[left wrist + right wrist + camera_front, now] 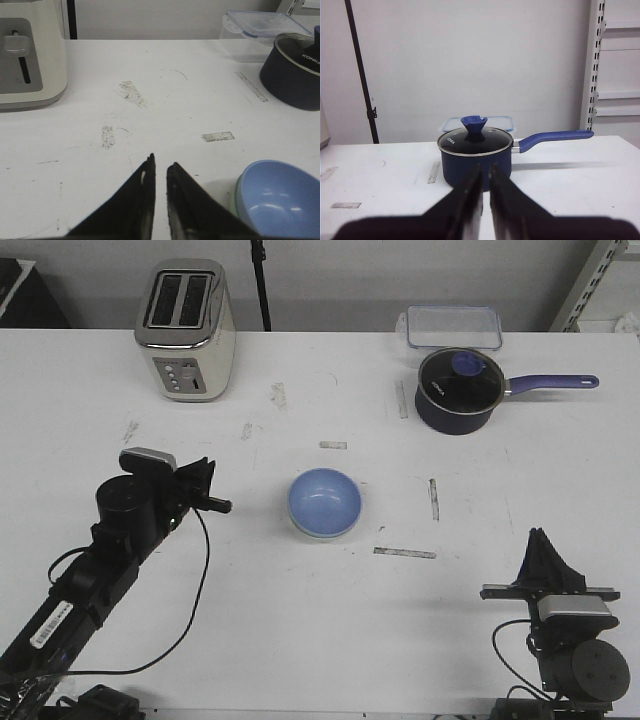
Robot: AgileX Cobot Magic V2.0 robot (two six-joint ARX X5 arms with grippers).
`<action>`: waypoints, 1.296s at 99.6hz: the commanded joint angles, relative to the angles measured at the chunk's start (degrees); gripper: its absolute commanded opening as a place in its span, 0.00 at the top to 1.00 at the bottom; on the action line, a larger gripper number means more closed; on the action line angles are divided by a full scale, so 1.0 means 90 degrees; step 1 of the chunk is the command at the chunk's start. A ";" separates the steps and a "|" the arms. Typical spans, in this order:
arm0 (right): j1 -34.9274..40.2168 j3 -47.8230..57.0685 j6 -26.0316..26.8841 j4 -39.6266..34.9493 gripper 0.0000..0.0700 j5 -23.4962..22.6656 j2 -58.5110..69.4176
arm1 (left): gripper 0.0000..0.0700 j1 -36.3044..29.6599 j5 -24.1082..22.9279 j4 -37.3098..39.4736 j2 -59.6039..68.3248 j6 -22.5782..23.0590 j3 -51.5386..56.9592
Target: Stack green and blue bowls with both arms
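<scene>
The blue bowl sits nested inside the green bowl at the middle of the white table; only a thin green rim shows under it. Both also show in the left wrist view, the blue bowl with the green rim at its side. My left gripper is to the left of the bowls, apart from them, its jaws nearly together and empty. My right gripper is at the front right, far from the bowls, shut and empty.
A cream toaster stands at the back left. A dark navy saucepan with a purple handle stands at the back right, with a clear lidded container behind it. Tape marks dot the table.
</scene>
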 commanded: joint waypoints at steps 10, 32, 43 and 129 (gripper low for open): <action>0.0005 0.0017 0.0104 0.0063 0.98 -0.0002 -0.0019 | 0.96 0.0498 0.0151 0.0522 -0.0444 0.0680 -0.0576; 0.0005 0.0017 0.0104 0.0063 0.98 0.0000 -0.0019 | 0.96 0.1384 0.0410 0.0884 -0.1154 0.0719 -0.1321; 0.0005 0.0017 0.0104 0.0063 0.98 0.0000 -0.0019 | 0.96 0.1693 0.0466 0.1122 -0.1508 0.0721 -0.1688; 0.0005 0.0017 0.0104 0.0063 0.98 -0.0002 -0.0019 | 0.95 0.1911 0.0238 0.0724 -0.4551 0.0782 -0.3021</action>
